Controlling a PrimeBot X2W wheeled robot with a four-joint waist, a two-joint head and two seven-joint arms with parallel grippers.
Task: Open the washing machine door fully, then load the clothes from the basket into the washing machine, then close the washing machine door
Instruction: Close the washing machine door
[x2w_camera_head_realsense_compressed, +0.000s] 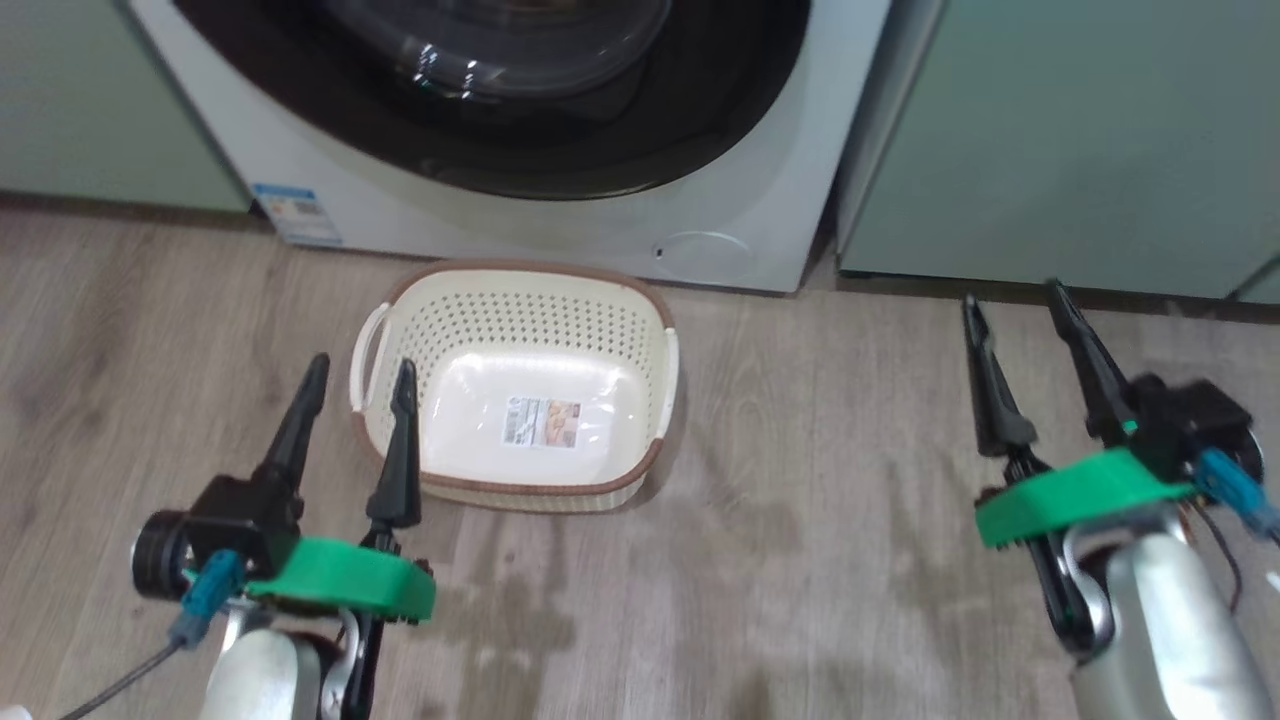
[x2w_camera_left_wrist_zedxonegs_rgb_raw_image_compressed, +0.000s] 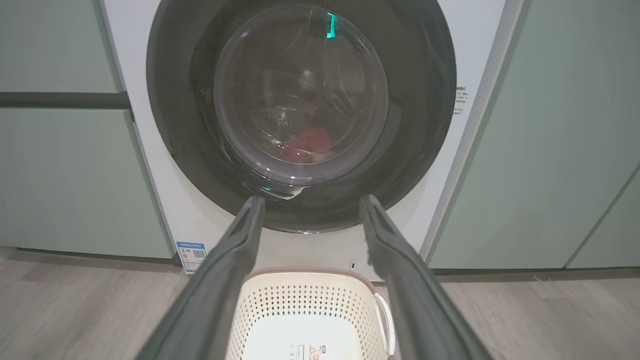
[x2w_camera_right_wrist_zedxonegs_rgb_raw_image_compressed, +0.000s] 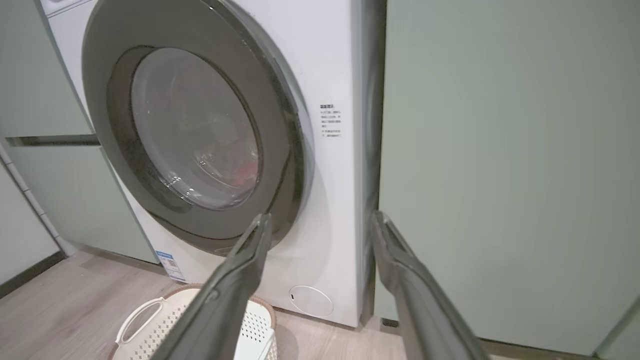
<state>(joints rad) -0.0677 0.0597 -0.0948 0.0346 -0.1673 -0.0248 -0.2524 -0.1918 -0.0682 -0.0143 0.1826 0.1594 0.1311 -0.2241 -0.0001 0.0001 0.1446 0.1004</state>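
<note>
The white washing machine (x2w_camera_head_realsense_compressed: 560, 225) stands straight ahead with its round black-rimmed door (x2w_camera_left_wrist_zedxonegs_rgb_raw_image_compressed: 300, 115) flat against its front. Through the glass, red clothes (x2w_camera_left_wrist_zedxonegs_rgb_raw_image_compressed: 309, 142) lie at the bottom of the drum; they also show faintly in the right wrist view (x2w_camera_right_wrist_zedxonegs_rgb_raw_image_compressed: 242, 175). The cream perforated basket (x2w_camera_head_realsense_compressed: 520, 385) sits on the floor in front of the machine, holding nothing but the paper label on its floor. My left gripper (x2w_camera_head_realsense_compressed: 360, 372) hovers open by the basket's left handle. My right gripper (x2w_camera_head_realsense_compressed: 1015, 295) hangs open over bare floor, well right of the basket.
Pale green cabinets (x2w_camera_head_realsense_compressed: 1060, 140) flank the machine on both sides, another one at the left (x2w_camera_left_wrist_zedxonegs_rgb_raw_image_compressed: 60, 175). Grey wood-look floor (x2w_camera_head_realsense_compressed: 800, 540) spreads between the arms. A blue energy sticker (x2w_camera_head_realsense_compressed: 295, 212) and a round filter cap (x2w_camera_head_realsense_compressed: 705, 250) mark the machine's lower front.
</note>
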